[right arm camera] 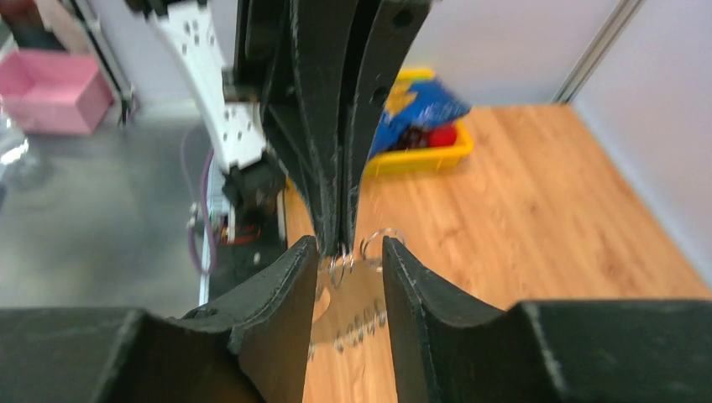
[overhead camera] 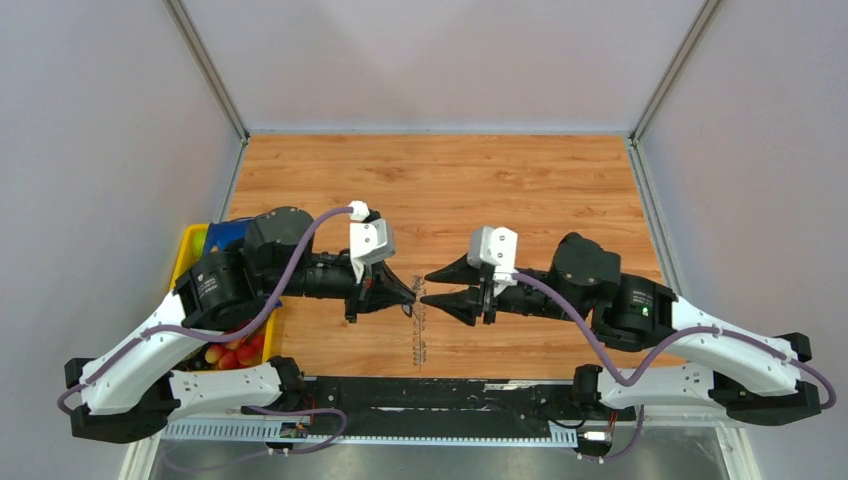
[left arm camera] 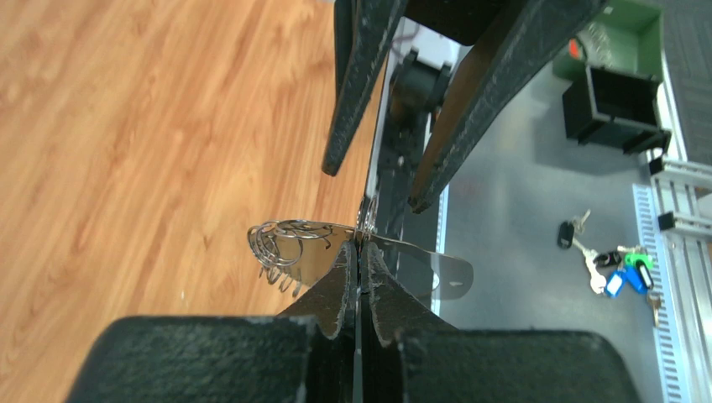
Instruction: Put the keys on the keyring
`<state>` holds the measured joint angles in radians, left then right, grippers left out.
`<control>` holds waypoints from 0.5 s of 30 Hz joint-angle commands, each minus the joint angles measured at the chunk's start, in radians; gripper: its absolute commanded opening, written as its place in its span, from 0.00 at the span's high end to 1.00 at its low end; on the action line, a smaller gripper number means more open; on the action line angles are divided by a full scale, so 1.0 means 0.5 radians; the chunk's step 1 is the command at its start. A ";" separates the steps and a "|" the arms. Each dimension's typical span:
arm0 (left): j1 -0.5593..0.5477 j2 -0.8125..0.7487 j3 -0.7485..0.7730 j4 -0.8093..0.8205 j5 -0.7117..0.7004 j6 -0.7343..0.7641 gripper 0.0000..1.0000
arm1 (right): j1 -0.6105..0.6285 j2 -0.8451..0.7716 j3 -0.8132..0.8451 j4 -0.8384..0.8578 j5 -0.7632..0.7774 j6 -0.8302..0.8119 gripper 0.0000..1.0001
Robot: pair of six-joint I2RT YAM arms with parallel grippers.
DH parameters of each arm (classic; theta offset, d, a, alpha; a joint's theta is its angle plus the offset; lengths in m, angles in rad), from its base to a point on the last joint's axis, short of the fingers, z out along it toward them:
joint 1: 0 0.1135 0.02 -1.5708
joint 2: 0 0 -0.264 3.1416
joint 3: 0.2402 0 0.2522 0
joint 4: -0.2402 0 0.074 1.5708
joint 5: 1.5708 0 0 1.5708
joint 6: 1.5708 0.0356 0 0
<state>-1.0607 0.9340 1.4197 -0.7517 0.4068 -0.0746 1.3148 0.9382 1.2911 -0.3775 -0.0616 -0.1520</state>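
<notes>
Closest to the left wrist camera were the fingers of the left gripper (left arm camera: pixel 361 252), pressed tight together on the keyring (left arm camera: pixel 290 243) (only a thin edge of it was caught). Seen from above, the keyring hung below this grip with its long axis pointing toward the near edge of the table (overhead camera: pixel 560 180), about the middle of that edge. The right gripper (overhead camera: pixel 428 287) faced it from the right side. Its jaws were partly open and empty, one on each side of the pinch point, very near, though I could not tell if they touched. The keys (left arm camera: pixel 617 270) lay on a grey surface (left arm camera: pixel 520 210) beyond the near edge, well apart from both grippers. I judged that the right arm must take over the keyring from the left one. A yellow bin (overhead camera: pixel 186 250) stood at the left edge, out of the way.
</notes>
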 commanded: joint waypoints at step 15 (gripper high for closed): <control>-0.012 0.135 0.112 -0.602 0.049 0.186 1.00 | 0.003 0.082 -0.082 -0.337 -0.407 -0.048 0.66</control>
<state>-1.0607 0.9958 1.4326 -1.0367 0.3923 -0.0257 1.3144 0.9665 1.2831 -0.5838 -0.1986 -0.1490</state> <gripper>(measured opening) 0.010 0.338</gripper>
